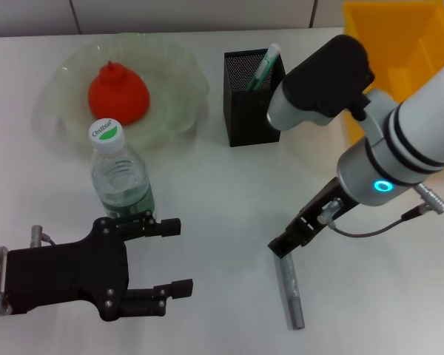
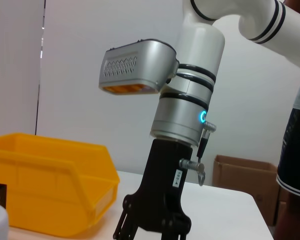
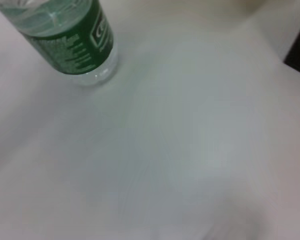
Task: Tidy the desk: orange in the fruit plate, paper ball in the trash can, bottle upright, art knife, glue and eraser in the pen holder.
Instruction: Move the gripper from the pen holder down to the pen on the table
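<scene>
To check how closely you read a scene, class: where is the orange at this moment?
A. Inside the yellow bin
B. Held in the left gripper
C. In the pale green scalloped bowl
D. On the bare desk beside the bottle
C: in the head view the orange sits inside the fruit plate, behind the upright bottle, while the left gripper is open with nothing in it.

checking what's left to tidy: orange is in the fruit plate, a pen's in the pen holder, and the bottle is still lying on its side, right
Not quite: the bottle is standing upright on the desk, cap up, just ahead of the open left tool; the head view shows it. The rest holds: the orange sits in the fruit plate, and a pen stands in the pen holder.
</scene>
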`<state>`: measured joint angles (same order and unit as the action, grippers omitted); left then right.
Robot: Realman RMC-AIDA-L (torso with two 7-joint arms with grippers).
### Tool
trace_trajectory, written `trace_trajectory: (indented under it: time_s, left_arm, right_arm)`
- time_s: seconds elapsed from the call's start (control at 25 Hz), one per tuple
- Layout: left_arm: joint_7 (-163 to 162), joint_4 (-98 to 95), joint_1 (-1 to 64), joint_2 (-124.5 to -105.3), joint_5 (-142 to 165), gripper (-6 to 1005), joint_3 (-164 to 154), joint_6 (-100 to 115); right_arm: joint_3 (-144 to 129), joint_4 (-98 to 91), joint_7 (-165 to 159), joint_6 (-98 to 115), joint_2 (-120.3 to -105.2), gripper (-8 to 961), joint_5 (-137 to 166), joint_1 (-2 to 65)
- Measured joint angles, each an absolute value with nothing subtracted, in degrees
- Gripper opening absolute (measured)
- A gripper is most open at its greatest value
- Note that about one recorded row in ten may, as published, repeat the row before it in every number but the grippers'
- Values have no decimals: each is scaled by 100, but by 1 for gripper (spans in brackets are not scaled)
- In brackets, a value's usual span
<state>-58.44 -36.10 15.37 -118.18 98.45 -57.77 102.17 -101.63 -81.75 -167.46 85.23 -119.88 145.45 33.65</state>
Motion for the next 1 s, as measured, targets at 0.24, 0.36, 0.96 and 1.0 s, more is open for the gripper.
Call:
trace_trajectory:
  time_s: [0.24,0.36,0.96,1.0]
  left_arm:
    - [-5844,-3602,1531,-11813,9844,800,-5768,10222]
    - [-5843,-3608,1529,-11817,9845,800,-5765,10222]
    - [-5828,-3608,1529,-11822,9844,800,-5766,10213]
    - [-5827,-3609,1529,-11821,9844,800,-5765,10214]
  right_arm:
    - [-10307,-7704,-16748,8341,-11989,758,14461,3612]
    - [-10355,-7552,-16750,8286,-11989,736,14455,3689]
    - [-10416,-7205,-16752,8182,-11988,436,14370,3846]
    - [-10416,-7168,-16752,8182,-11988,425,14355,3858]
